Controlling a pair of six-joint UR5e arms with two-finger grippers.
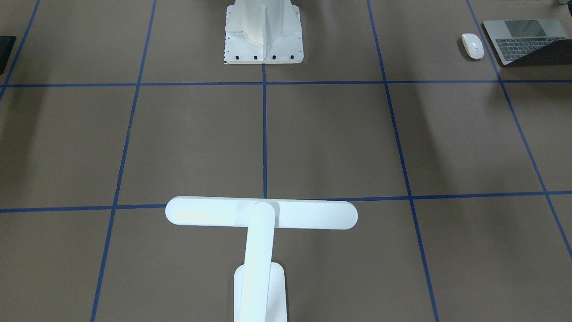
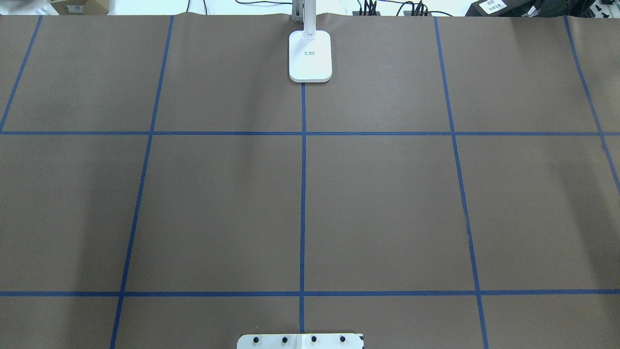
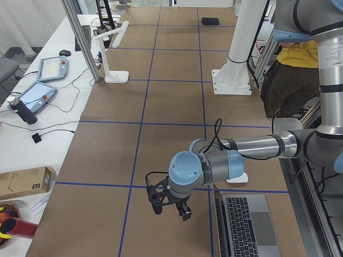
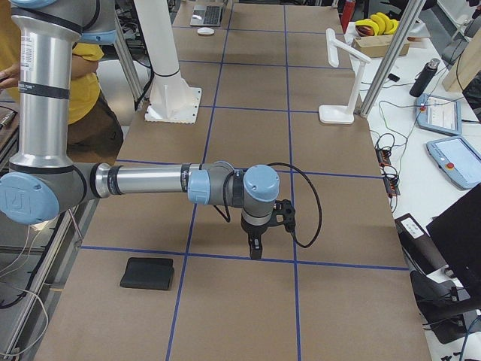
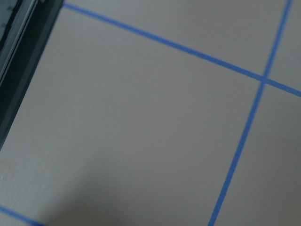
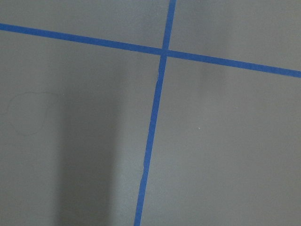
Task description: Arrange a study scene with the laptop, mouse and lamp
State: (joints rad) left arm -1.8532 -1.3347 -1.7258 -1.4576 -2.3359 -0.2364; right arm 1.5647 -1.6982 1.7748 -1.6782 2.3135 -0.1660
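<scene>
Left tool (image 3: 185, 213) hovers just beside the laptop (image 3: 244, 227) — right tool (image 4: 255, 248) well apart; both wide open.

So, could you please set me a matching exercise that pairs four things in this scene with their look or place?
Things:
1. laptop
2. mouse
3. lamp
4. black mat

Descriptions:
A. white, with a long bar head making a T on a flat arm
B. flat and dark, lying far over on the robot's right
C. grey, open, keys showing
D. small white oval, just beside the laptop

Pairs: 1-C, 2-D, 3-A, 4-B
</scene>
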